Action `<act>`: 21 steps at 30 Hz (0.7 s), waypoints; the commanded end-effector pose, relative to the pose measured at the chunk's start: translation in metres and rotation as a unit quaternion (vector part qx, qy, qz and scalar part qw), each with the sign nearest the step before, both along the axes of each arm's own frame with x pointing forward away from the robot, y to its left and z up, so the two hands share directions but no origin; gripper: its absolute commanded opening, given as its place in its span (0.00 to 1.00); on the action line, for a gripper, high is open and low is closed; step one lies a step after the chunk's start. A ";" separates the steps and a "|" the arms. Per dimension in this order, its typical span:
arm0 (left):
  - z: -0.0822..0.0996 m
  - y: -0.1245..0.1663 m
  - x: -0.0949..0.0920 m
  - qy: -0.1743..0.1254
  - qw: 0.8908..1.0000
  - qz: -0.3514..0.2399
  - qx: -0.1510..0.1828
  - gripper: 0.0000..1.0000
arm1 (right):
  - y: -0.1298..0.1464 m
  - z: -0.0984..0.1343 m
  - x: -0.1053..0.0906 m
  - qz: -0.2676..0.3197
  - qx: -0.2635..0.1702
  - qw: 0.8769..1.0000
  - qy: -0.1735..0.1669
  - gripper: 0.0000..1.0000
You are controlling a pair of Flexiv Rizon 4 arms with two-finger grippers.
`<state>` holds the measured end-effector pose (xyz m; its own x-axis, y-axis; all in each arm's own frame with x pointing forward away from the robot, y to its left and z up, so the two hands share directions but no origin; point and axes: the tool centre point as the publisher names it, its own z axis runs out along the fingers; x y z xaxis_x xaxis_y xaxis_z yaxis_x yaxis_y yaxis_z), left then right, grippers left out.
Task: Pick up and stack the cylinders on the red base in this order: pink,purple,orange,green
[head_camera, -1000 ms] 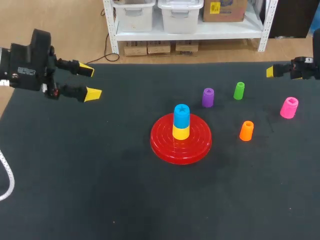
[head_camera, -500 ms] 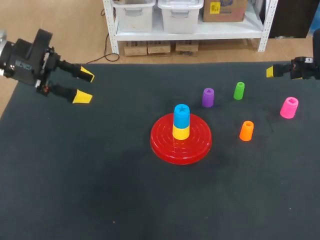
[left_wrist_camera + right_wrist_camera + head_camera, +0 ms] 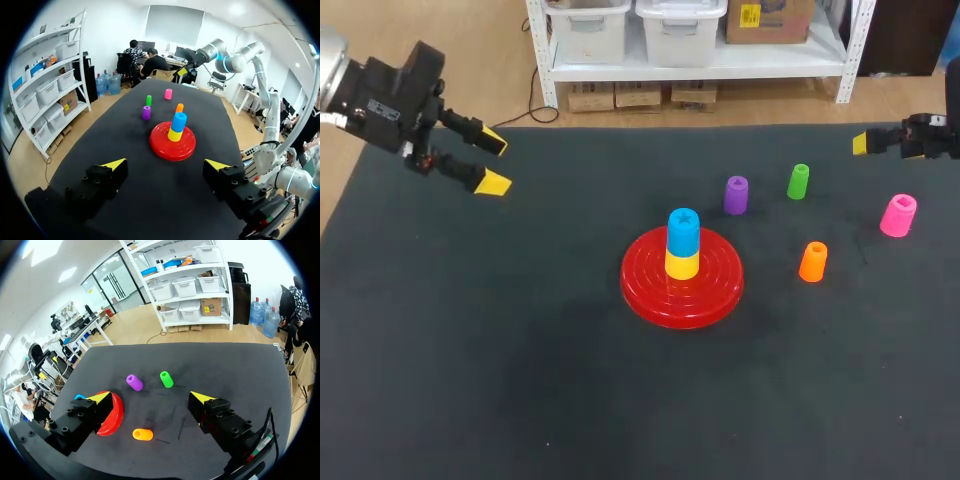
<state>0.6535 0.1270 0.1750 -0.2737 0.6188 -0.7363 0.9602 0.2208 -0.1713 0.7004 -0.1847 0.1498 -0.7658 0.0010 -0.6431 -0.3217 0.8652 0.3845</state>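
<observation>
Head view: pink cylinder (image 3: 898,215) is seen right of red base (image 3: 650,292).
Left gripper (image 3: 493,162) and right gripper (image 3: 150,396) are spread wide, empty.

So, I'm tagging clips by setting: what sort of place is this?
Most likely a robot lab bench set for a stacking drill: a black table, a left gripper and right gripper at its sides, and a red base with the pink cylinder and others loose nearby.

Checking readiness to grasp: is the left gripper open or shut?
Open. The left gripper shows its fingers wide apart, holding nothing.
</observation>
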 end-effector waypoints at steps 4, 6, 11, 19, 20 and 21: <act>0.003 0.002 -0.006 -0.005 0.999 0.021 -0.027 1.00 | 0.000 0.000 0.000 0.001 0.000 1.000 0.000 1.00; 0.003 0.002 -0.006 -0.005 0.999 0.021 -0.027 1.00 | 0.000 0.000 0.000 0.001 0.000 1.000 0.000 1.00; 0.003 0.002 -0.006 -0.005 0.999 0.021 -0.027 1.00 | 0.000 0.000 0.000 0.001 0.000 1.000 0.000 1.00; 0.003 0.002 -0.006 -0.005 0.999 0.021 -0.027 1.00 | 0.000 0.000 0.000 0.001 0.000 1.000 0.000 1.00; 0.003 0.002 -0.006 -0.005 0.999 0.021 -0.027 1.00 | 0.000 0.000 0.000 0.001 0.000 1.000 0.000 1.00; 0.003 0.002 -0.006 -0.005 0.999 0.021 -0.027 1.00 | 0.000 0.000 0.000 0.001 0.000 1.000 0.000 1.00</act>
<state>0.6480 0.1289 0.1783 -0.2940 0.5678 -0.7689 0.9513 0.2518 -0.1778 0.7004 -0.1847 0.1498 -0.7658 0.0011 -0.6431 -0.3217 0.8652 0.3845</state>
